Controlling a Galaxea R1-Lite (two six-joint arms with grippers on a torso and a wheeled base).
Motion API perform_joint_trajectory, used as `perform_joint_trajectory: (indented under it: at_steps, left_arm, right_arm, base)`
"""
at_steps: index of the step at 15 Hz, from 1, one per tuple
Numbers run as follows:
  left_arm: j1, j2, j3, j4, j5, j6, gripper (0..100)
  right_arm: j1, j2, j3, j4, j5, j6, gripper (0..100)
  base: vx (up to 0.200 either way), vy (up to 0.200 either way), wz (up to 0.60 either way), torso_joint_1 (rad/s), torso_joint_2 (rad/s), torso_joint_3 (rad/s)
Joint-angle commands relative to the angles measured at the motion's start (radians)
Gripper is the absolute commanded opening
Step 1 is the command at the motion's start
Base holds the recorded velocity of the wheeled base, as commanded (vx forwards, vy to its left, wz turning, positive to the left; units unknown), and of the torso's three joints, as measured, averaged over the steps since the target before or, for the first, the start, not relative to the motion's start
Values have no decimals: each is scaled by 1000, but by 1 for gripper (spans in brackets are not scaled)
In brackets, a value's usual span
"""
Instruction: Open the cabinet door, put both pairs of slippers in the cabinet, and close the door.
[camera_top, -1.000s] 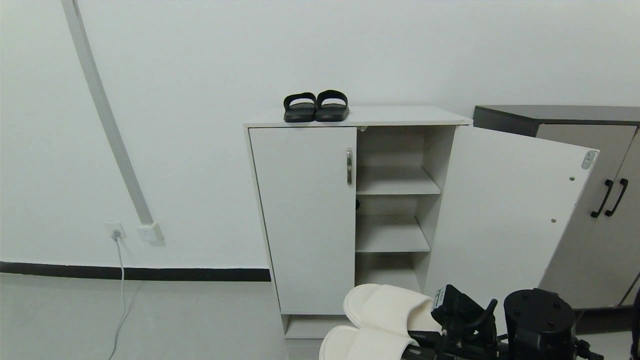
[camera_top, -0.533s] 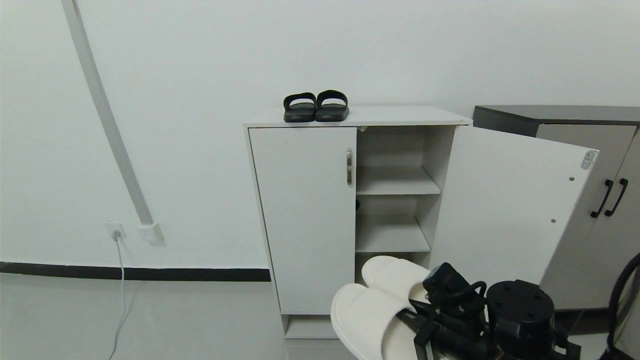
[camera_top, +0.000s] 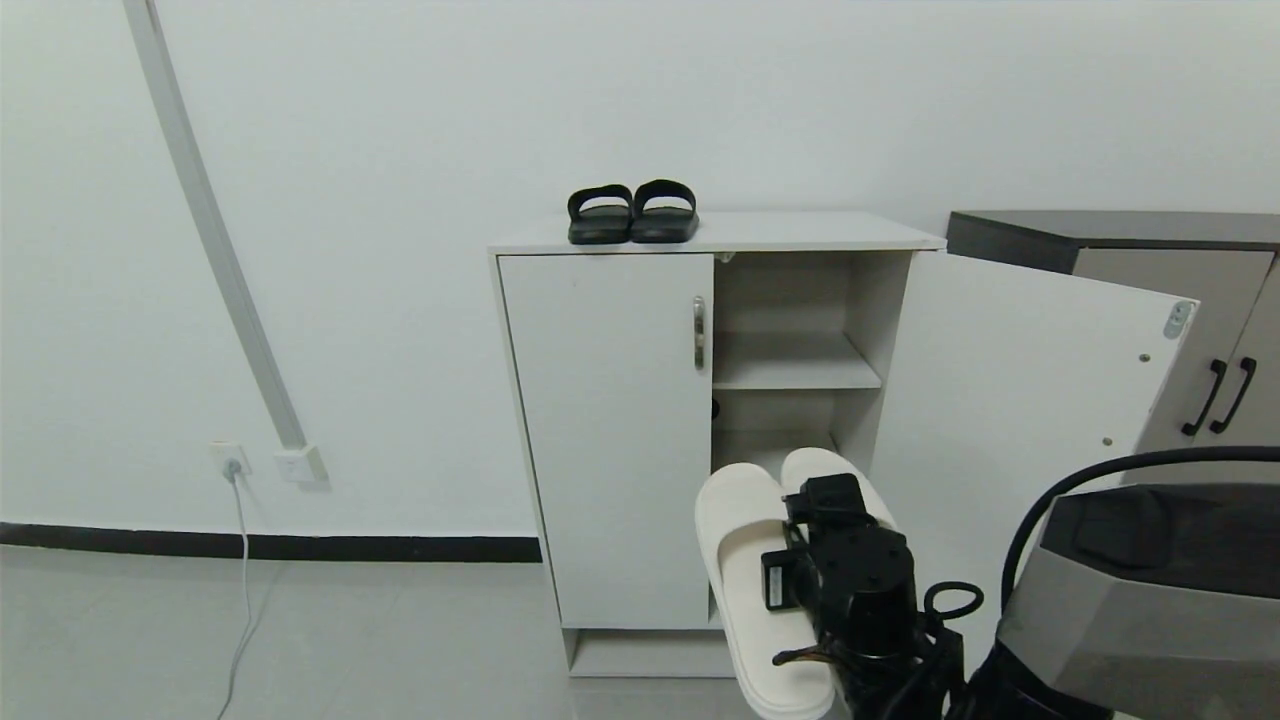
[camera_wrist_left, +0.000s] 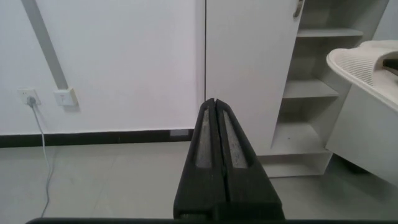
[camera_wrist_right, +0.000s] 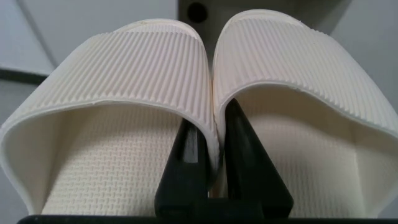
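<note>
The white cabinet (camera_top: 610, 440) stands against the wall with its right door (camera_top: 1000, 420) swung open and its left door shut. A black pair of slippers (camera_top: 632, 212) sits on the cabinet top. My right gripper (camera_wrist_right: 210, 165) is shut on the inner edges of the white pair of slippers (camera_top: 745, 560), holding them in front of the open compartment at the height of the middle shelf (camera_top: 765, 455). The white slippers (camera_wrist_right: 137, 93) also show in the right wrist view. My left gripper (camera_wrist_left: 215, 134) is shut with nothing in it, low and left of the cabinet, above the floor.
A grey cabinet (camera_top: 1180, 330) with black handles stands right of the open door. A wall socket (camera_top: 230, 462) with a cable and a slanted cable duct (camera_top: 205, 220) are on the wall at left. Bare floor lies left of the cabinet.
My right gripper has moved the white pair of slippers and turned them toe-first toward the open cabinet. The black pair has not moved.
</note>
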Motion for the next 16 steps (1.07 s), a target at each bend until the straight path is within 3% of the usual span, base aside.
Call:
perform_joint_trajectory:
  at_steps: [1, 7, 16]
  left_arm:
    - [0, 3, 0, 0, 0, 0, 0]
    - [0, 3, 0, 0, 0, 0, 0]
    - [0, 3, 0, 0, 2, 0, 0]
  right_arm:
    - [-11, 37, -70, 28, -25, 21, 0]
    - [-48, 90, -109, 97, -26, 87, 0]
    - [-64, 199, -149, 91, -20, 105, 0]
  base:
    - [0, 0, 0, 0, 0, 0]
    - [0, -200, 0, 3, 2, 2]
    - [0, 0, 0, 0, 0, 0]
